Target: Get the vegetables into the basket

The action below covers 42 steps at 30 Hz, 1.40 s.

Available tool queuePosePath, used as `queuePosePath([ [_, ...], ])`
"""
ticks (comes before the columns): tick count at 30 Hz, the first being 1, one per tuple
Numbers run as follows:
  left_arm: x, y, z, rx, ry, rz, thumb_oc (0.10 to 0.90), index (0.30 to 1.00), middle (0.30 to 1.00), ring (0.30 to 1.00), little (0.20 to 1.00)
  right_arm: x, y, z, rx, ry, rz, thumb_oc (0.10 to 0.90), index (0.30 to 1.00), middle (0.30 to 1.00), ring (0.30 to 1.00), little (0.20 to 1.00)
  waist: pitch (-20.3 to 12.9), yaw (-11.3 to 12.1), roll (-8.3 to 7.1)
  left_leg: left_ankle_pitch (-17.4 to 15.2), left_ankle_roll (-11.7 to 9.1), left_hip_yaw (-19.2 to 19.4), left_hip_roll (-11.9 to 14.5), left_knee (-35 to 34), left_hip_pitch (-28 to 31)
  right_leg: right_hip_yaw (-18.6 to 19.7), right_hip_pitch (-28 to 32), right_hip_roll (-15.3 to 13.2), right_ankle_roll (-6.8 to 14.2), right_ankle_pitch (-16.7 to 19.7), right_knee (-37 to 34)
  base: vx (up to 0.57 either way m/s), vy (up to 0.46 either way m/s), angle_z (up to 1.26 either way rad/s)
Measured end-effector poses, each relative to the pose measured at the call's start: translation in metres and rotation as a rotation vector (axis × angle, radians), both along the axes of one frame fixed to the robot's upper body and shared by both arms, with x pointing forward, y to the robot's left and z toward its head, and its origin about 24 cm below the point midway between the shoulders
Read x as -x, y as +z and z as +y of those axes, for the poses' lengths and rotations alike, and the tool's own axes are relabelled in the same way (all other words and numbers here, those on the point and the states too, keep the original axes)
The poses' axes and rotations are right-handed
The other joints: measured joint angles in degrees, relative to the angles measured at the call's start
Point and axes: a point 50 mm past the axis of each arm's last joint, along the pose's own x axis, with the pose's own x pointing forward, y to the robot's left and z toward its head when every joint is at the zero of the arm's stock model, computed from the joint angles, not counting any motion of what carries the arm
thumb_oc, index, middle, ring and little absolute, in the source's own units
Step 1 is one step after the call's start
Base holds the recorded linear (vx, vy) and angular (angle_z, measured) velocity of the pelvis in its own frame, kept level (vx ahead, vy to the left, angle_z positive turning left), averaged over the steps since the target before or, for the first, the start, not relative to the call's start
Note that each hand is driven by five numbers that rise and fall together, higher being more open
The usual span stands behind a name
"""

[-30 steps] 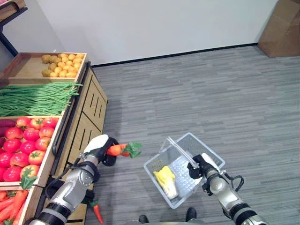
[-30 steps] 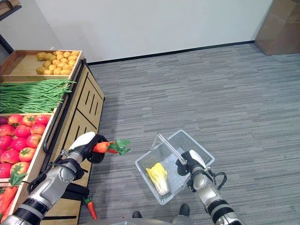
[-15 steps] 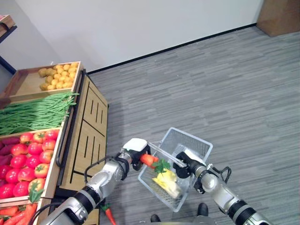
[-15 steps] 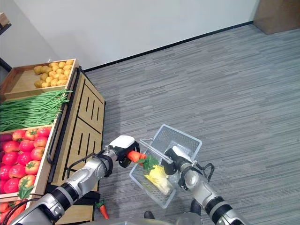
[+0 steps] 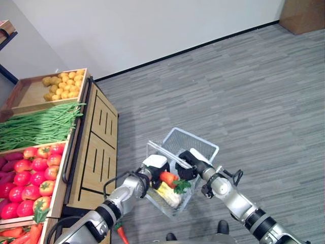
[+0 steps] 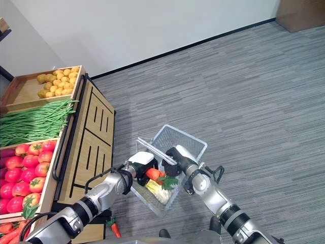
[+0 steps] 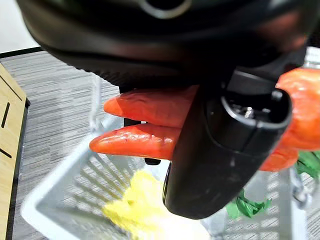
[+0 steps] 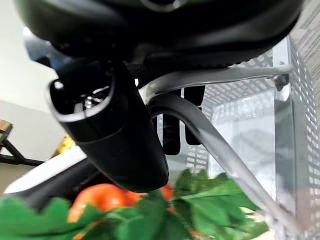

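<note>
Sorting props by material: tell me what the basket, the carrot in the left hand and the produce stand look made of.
Basket: looks like grey perforated plastic or fine mesh, with a pale, metal-looking handle.
Carrot: glossy, even orange with stiff green leaves, likely a plastic replica; held by the left hand.
Produce stand: light wood, grain visible, with a dark rail, probably metal.

Orange carrots (green tops trailing) hang over the grey mesh basket holding a yellow vegetable.

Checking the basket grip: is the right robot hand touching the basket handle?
Touching. The right wrist view shows the right robot hand curled round the basket handle.
</note>
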Motion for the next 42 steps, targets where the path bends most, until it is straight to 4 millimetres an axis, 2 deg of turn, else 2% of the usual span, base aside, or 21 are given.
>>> queuePosePath([
  [5, 0.001, -0.002, -0.004, -0.011, -0.009, -0.001, 0.400, 0.300, 0.300, 0.300, 0.300, 0.000, 0.013, 0.004, -0.012, 0.049, -0.038, 0.400, 0.300, 0.300, 0.300, 0.300, 0.0, -0.2, -0.03, 0.0, 0.0, -0.1, 0.0, -0.1, 0.0, -0.1, 0.0, 0.0, 0.0, -0.1, 0.0, 0.00, 0.000, 0.00],
  [8, 0.002, -0.006, -0.004, -0.031, -0.006, 0.009, 0.400, 0.300, 0.300, 0.300, 0.300, 0.004, 0.017, 0.012, -0.084, 0.084, -0.006, 0.400, 0.300, 0.300, 0.300, 0.300, 0.1, -0.9, -0.09, 0.0, 0.0, -0.1, 0.0, -0.2, 0.0, -0.1, 0.0, 0.1, 0.0, -0.2, 0.0, 0.00, 0.000, 0.00],
  [14, 0.001, -0.013, 0.000, -0.057, -0.001, 0.035, 0.400, 0.300, 0.300, 0.300, 0.300, 0.008, 0.015, 0.019, -0.200, 0.090, 0.079, 0.400, 0.300, 0.300, 0.300, 0.300, 0.2, -1.2, -0.26, 0.0, 0.0, 0.0, 0.0, -0.6, 0.1, -0.1, -0.1, 0.1, 0.1, -0.4, 0.0, 0.00, 0.000, 0.00],
  [16, 0.003, -0.027, 0.006, -0.093, 0.023, 0.092, 0.400, 0.300, 0.300, 0.300, 0.300, 0.011, 0.013, 0.025, -0.225, 0.124, 0.117, 0.400, 0.300, 0.300, 0.300, 0.300, 0.3, -1.3, -0.40, 0.0, 0.0, 0.2, 0.0, -0.9, 0.4, 0.1, -0.1, 0.2, 0.1, -0.5, 0.0, 0.01, 0.006, -0.05],
  [17, 0.006, -0.032, 0.007, -0.107, 0.028, 0.120, 0.471, 0.399, 0.399, 0.399, 0.399, 0.012, 0.013, 0.028, -0.229, 0.140, 0.126, 0.400, 0.300, 0.300, 0.300, 0.300, 0.4, -1.5, -0.54, 0.0, 0.0, 0.2, 0.0, -0.9, 0.4, 0.2, -0.2, 0.2, 0.1, -0.5, 0.0, 0.01, 0.000, -0.07],
  [18, 0.010, -0.040, 0.011, -0.132, 0.041, 0.157, 0.900, 1.000, 1.000, 1.000, 1.000, 0.014, 0.013, 0.031, -0.230, 0.162, 0.133, 0.400, 0.300, 0.300, 0.300, 0.300, 0.5, -1.7, -0.64, 0.0, 0.0, 0.2, 0.0, -0.9, 0.4, 0.3, -0.2, 0.2, 0.1, -0.5, 0.0, 0.00, 0.000, 0.00],
  [24, 0.014, -0.048, 0.016, -0.171, 0.053, 0.188, 0.900, 1.000, 1.000, 1.000, 1.000, 0.012, 0.016, 0.036, -0.243, 0.188, 0.139, 0.400, 0.300, 0.300, 0.300, 0.300, 1.1, -1.6, -1.53, 0.0, 0.0, 0.2, 0.0, -0.9, 0.4, 0.3, -0.2, 0.2, 0.1, -0.5, 0.0, 0.00, 0.000, 0.00],
  [31, 0.016, -0.048, 0.003, -0.141, 0.032, 0.188, 0.900, 1.000, 1.000, 1.000, 1.000, 0.007, 0.025, 0.040, -0.248, 0.203, 0.103, 0.400, 0.300, 0.300, 0.300, 0.300, 1.4, -1.8, -1.90, 0.0, 0.0, 0.2, 0.0, -0.9, 0.4, 0.3, -0.2, 0.2, 0.1, -0.5, 0.0, 0.00, 0.000, 0.00],
  [42, 0.014, -0.047, 0.000, -0.136, 0.028, 0.185, 0.900, 1.000, 1.000, 1.000, 1.000, 0.008, 0.024, 0.042, -0.240, 0.210, 0.104, 0.400, 0.300, 0.300, 0.300, 0.300, 1.7, -2.2, -2.33, 0.0, 0.0, 0.2, 0.0, -0.9, 0.5, 0.3, -0.1, 0.3, 0.1, -0.5, 0.0, 0.00, 0.000, 0.00],
])
